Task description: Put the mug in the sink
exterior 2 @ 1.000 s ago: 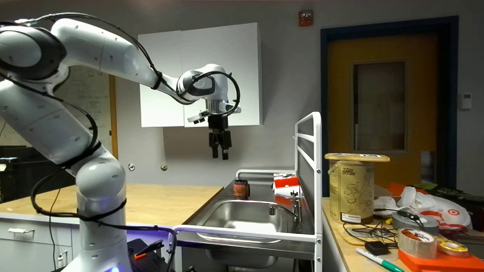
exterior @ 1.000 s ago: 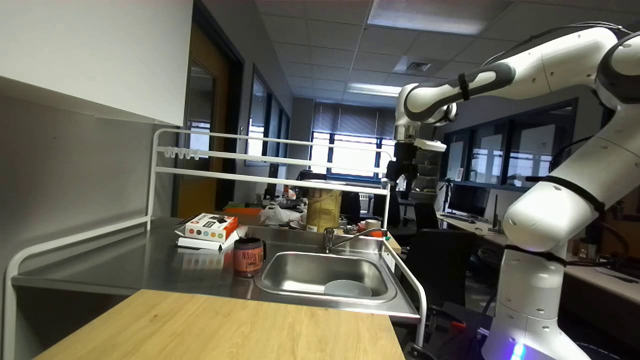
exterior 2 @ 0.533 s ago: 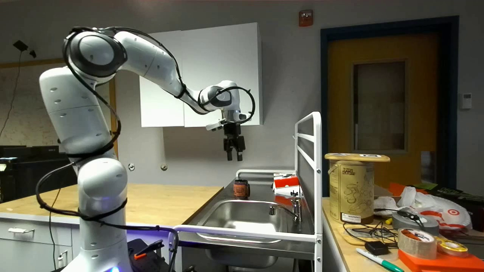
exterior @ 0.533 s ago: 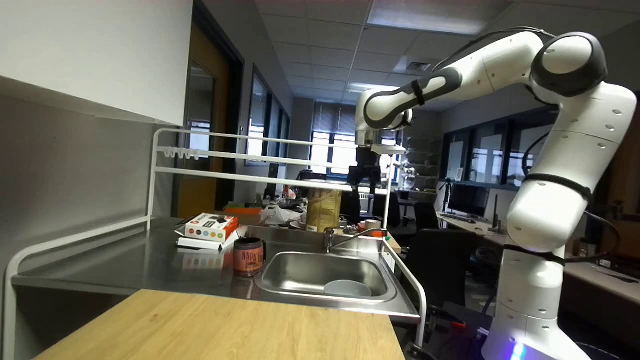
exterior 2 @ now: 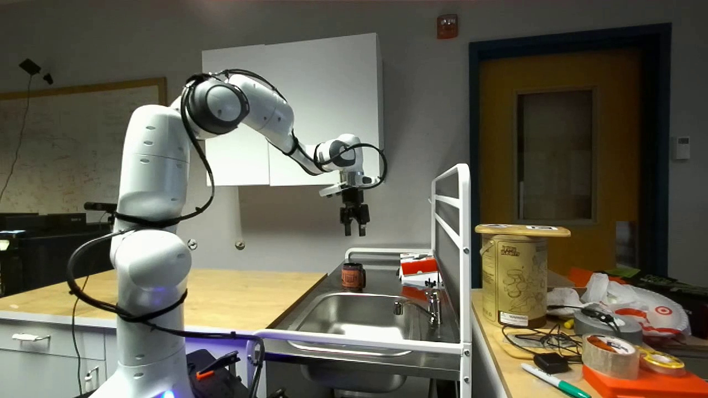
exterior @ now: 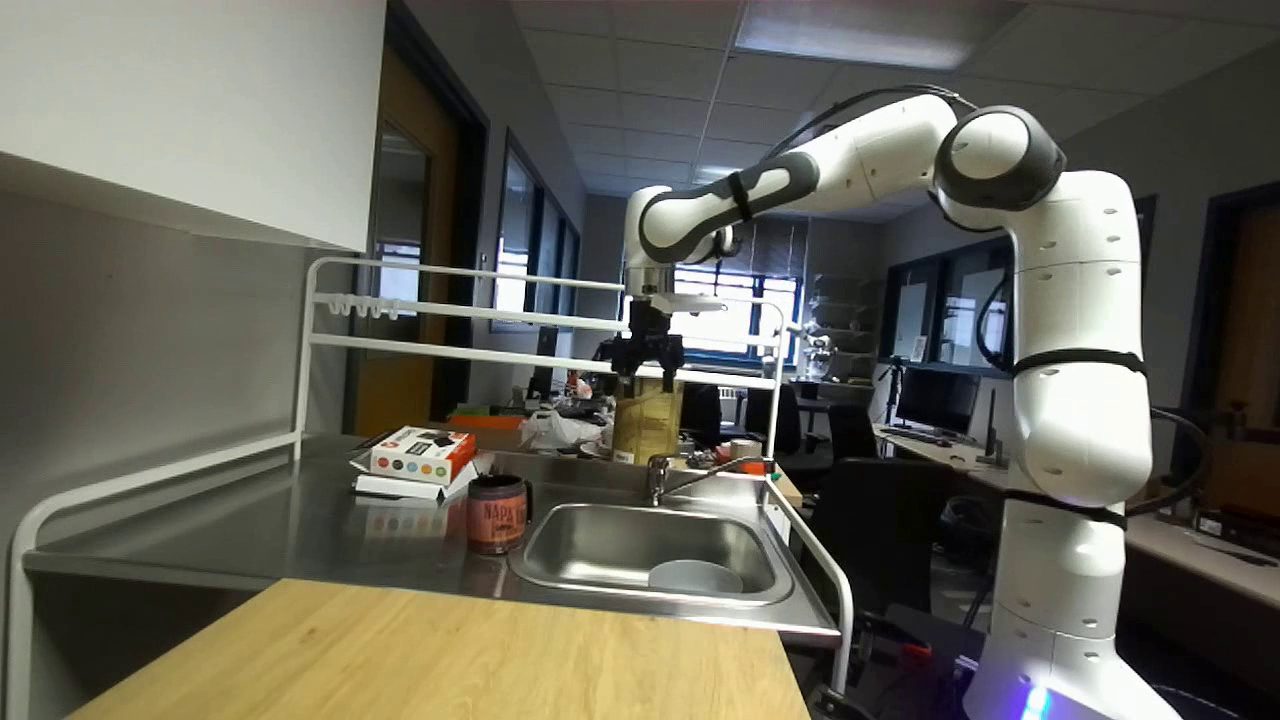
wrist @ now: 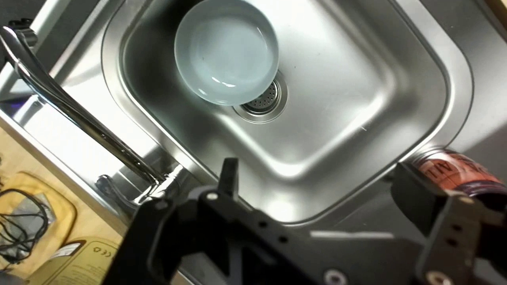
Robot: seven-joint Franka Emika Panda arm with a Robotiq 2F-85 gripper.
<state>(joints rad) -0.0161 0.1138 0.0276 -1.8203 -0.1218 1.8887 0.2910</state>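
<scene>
The mug [exterior: 497, 518] is dark with an orange-red printed band. It stands upright on the steel counter beside the sink [exterior: 625, 545], handle towards the sink. It also shows in an exterior view [exterior 2: 351, 277] and, partly hidden by a finger, at the right of the wrist view [wrist: 455, 172]. The sink basin fills much of the wrist view [wrist: 336, 103]. My gripper [exterior: 649, 380] points down with spread fingers, empty, well above the counter and sink. It also shows in an exterior view [exterior 2: 355, 229]; in the wrist view its fingers [wrist: 315, 166] are wide apart.
A pale bowl [wrist: 227, 53] lies in the sink, partly over the drain. A faucet [wrist: 83, 111] stands on the sink's edge. A white rail frame [exterior: 540, 362] borders the counter. A white and red box [exterior: 420, 455] sits behind the mug. A wooden tabletop [exterior: 450, 650] adjoins the counter.
The arm has swung over the counter. My gripper has moved closer to the mug's side of the sink and stays high and open. The mug, sink and box have not moved.
</scene>
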